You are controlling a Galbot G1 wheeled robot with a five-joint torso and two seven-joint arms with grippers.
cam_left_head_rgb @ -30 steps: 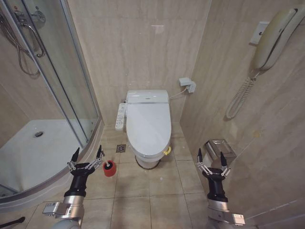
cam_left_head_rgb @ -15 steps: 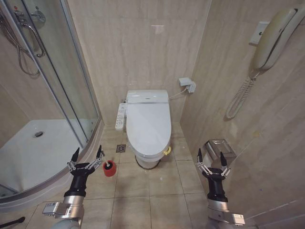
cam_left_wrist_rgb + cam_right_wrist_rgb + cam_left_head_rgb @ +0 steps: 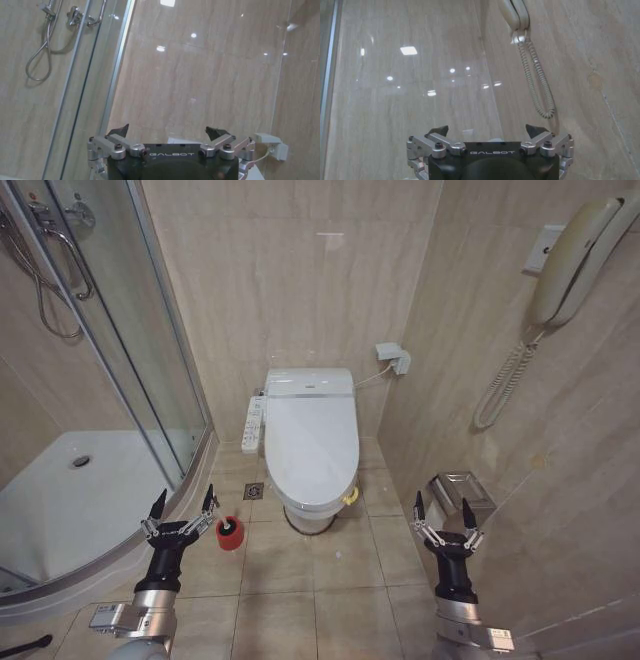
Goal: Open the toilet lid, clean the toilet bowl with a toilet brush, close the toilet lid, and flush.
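The toilet lid lies shut over the seat, glossy white, with a yellow tag at its front right edge; the toilet bowl under it is hidden. On the floor to the toilet's left stands a small red cup holder with the black head of the toilet brush showing in it. My left gripper stands open, fingers up, just left of that holder and nearer to me. My right gripper is open too, raised at the toilet's right near the wall. Both hold nothing. The wrist views show my left gripper and right gripper open.
A curved glass shower enclosure and its white tray fill the left side. A wall phone with a coiled cord hangs at the right, a metal paper holder below it. A floor drain lies left of the toilet.
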